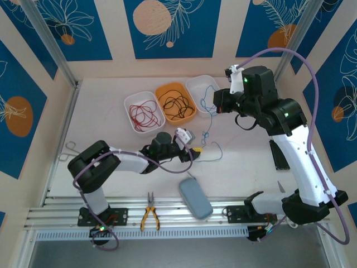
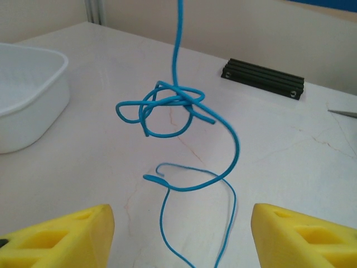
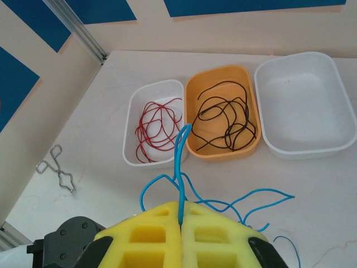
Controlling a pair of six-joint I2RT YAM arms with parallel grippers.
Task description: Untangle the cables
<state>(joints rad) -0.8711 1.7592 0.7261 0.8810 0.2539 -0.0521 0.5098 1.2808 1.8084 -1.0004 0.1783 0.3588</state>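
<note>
From above, three smooth, round-cornered plastic tubs sit beside the right end effector (image 1: 216,105): a small white plastic tub (image 1: 128,106) with a coiled red cable (image 1: 144,113), an orange plastic tub (image 1: 173,85) with a looped black cable (image 1: 175,105), and a larger white plastic tub (image 1: 198,90). A thin light blue cable (image 1: 207,132) hangs below that end effector towards the left end effector (image 1: 195,149). On the left wrist, the left end effector (image 2: 178,226) stands open, yellow foam fingers (image 2: 67,234) apart; just ahead the blue cable (image 2: 177,67) drops into a loose knot, its strands trailing between them over the pale marbled bench (image 2: 290,145). On the right wrist, the right end effector (image 3: 181,215) is clamped on the blue cable (image 3: 179,156); ahead lie the red cable (image 3: 156,131) in its white tub (image 3: 129,151), the black cable (image 3: 226,120) in the orange tub (image 3: 217,70), and the larger white tub (image 3: 304,100).
</note>
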